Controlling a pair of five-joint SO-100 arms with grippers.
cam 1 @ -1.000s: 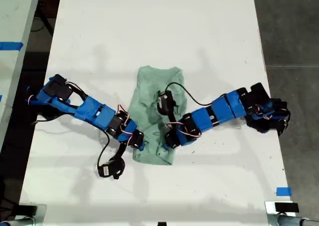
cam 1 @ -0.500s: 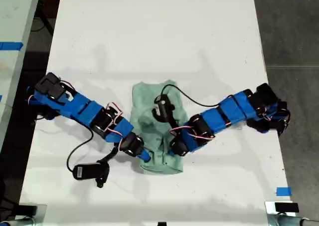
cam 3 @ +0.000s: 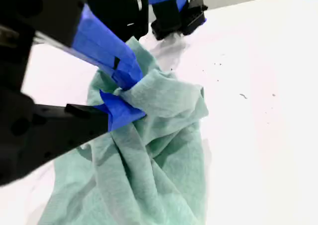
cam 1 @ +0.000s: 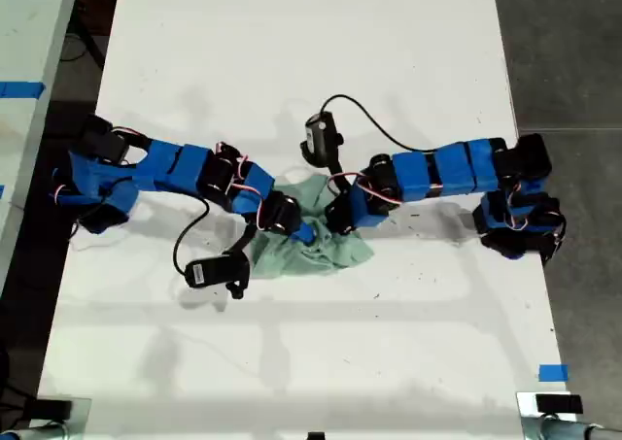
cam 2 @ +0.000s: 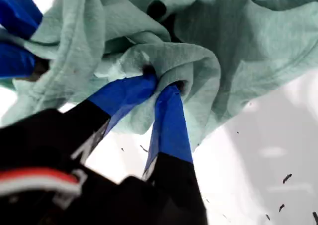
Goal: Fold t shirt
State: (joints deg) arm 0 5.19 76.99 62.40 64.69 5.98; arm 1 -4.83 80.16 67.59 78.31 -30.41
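The pale mint-green t shirt (cam 1: pixel 326 255) lies bunched in a wrinkled heap at the middle of the white table (cam 1: pixel 292 61). My first gripper (cam 1: pixel 336 220) reaches in from the exterior view's right and is shut on a fold of the t shirt (cam 2: pixel 238 36). Its blue fingertips (cam 2: pixel 169 111) pinch the cloth between them, at my first gripper (cam 2: pixel 161 81). My second gripper (cam 1: pixel 303 233) comes from the exterior view's left and is shut on another fold of the t shirt (cam 3: pixel 149 175), at my second gripper (cam 3: pixel 131 93). The two grippers sit close together over the heap.
A black wrist camera (cam 1: pixel 209 273) with its cable hangs beside the second arm. Another black camera (cam 1: pixel 320 135) stands above the first arm. Blue tape (cam 1: pixel 552 372) marks the table's edge at the exterior view's lower right. Small dark specks (cam 2: pixel 287 178) dot the table.
Both grippers have moved toward the exterior view's top, pulling the shirt's near end with them. The shirt has gone from lying long and flat to a bunched heap.
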